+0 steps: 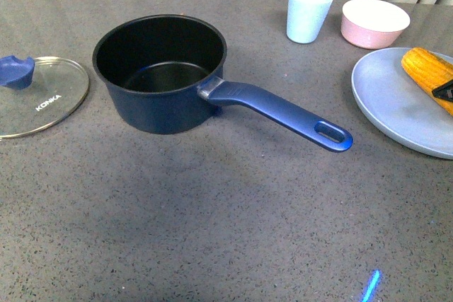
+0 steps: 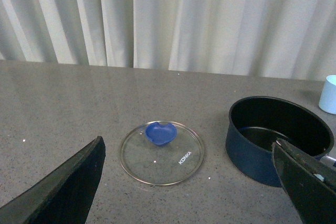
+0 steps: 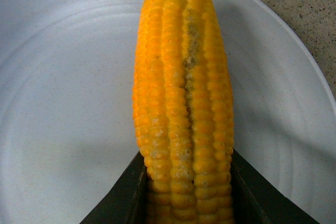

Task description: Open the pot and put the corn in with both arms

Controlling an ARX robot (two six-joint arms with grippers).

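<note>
The navy pot stands uncovered mid-table, black inside, its long handle pointing right and toward me. Its glass lid with a blue knob lies flat on the table to the left. In the left wrist view the lid and the pot lie below my open left gripper, whose two black fingers stand wide apart above the table. The yellow-orange corn lies on a pale blue plate at the right edge. My right gripper is shut on the corn at one end.
A light blue cup and a pink bowl stand at the back right, behind the plate. Curtains hang beyond the table's far edge. A blue light spot shows on the grey tabletop near the front.
</note>
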